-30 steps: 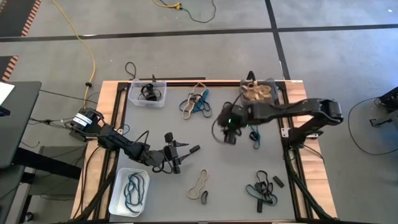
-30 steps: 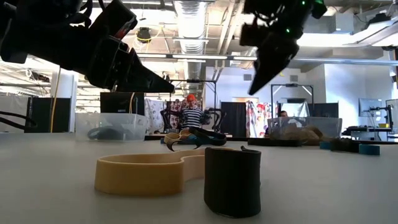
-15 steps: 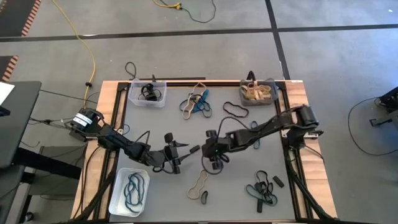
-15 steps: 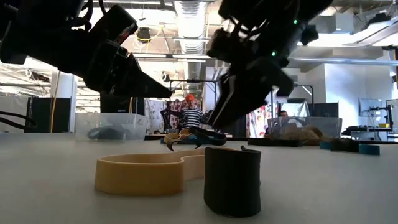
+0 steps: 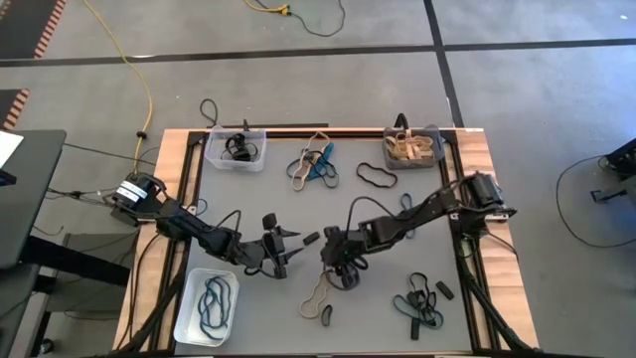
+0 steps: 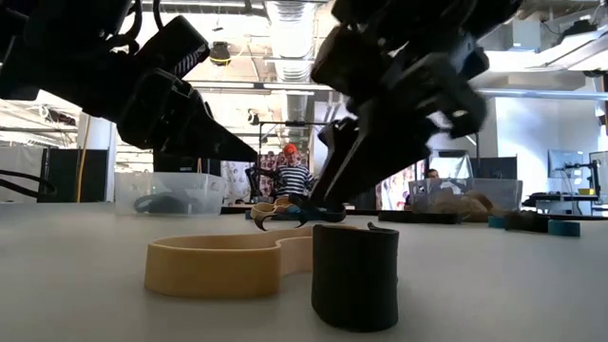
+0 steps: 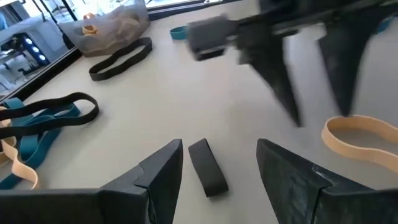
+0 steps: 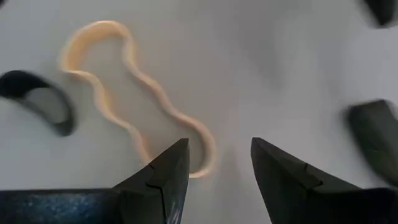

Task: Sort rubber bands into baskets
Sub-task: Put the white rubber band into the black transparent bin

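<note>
Tan band [image 5: 317, 292]: lying flat on the desk [image 5: 378, 214], near centre, beside a short black band [image 5: 327, 314] at its near end. Long axis running near-to-far, far end sitting just under the right claw [image 5: 343, 274]. Right claw: hovering directly above that far end, fingers standing apart, gripping nothing; the nearer arm for this pick. Left claw [image 5: 298, 244]: waiting to the left, fingers apart, empty, a small black band [image 7: 208, 167] lying between its tips. Baskets: clear [image 5: 236, 148] far left, grey [image 5: 412, 146] far right, white [image 5: 207, 306] near left.
</note>
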You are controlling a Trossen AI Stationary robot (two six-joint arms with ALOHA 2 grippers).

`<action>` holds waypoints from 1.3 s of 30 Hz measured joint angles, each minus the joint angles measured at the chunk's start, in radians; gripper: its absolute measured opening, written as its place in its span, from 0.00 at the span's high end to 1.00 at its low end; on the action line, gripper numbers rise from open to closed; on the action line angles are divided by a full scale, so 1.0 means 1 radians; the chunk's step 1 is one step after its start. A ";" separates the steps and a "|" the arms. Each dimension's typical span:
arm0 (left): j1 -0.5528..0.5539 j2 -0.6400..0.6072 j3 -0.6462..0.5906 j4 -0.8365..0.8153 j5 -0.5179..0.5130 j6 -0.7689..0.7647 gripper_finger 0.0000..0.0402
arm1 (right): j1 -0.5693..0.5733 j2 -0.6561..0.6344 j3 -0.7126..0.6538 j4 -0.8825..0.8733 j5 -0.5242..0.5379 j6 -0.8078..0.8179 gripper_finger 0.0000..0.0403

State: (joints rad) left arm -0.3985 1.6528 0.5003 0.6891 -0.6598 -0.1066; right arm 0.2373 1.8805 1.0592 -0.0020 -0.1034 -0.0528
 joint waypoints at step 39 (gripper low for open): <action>0.000 0.000 0.000 -0.003 -0.001 -0.026 0.51 | -0.072 -0.315 0.017 -0.539 0.692 -0.100 0.94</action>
State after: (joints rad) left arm -0.3985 1.6527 0.4999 0.6857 -0.6605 -0.1326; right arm 0.1648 1.5659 1.0763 -0.5406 0.5888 -0.1528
